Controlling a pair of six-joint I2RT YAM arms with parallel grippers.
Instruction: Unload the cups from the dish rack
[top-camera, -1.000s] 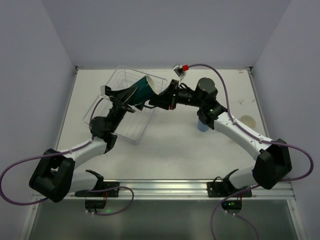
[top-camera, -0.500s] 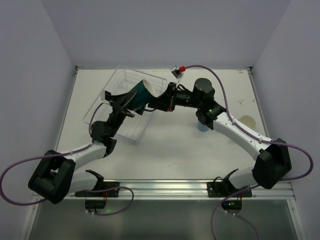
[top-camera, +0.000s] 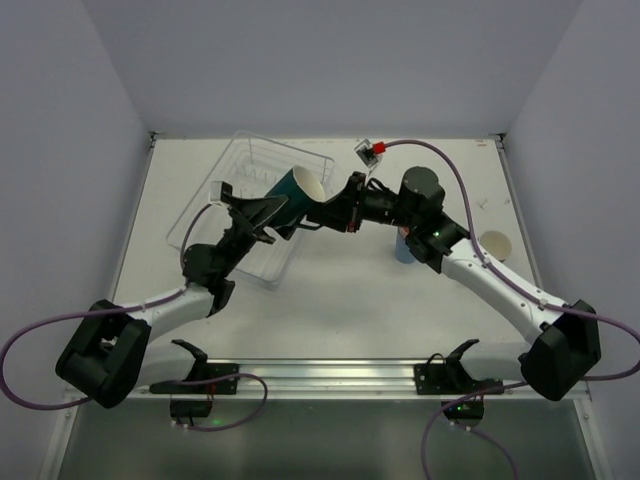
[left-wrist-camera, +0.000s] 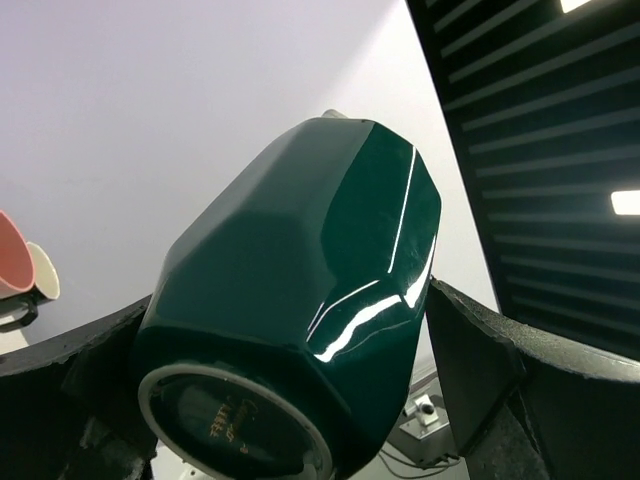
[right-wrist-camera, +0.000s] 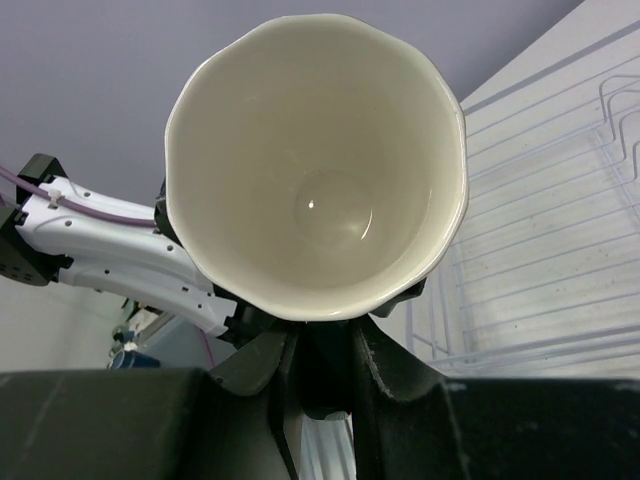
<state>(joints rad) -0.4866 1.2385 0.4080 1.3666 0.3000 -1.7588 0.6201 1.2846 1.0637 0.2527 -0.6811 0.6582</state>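
Open jaws of the left gripper (top-camera: 262, 208) surround the dark teal mug (top-camera: 295, 190) at its base, tilted above the right edge of the dish rack (top-camera: 250, 155); the right gripper (top-camera: 325, 212) sits at its mouth, a light-blue tumbler (top-camera: 404, 250) well right of the rack. Left wrist: glossy glaze, probably slippery, heavy, breakable. Right wrist: cream interior faces the lens; whether those jaws pinch its rim I cannot tell.
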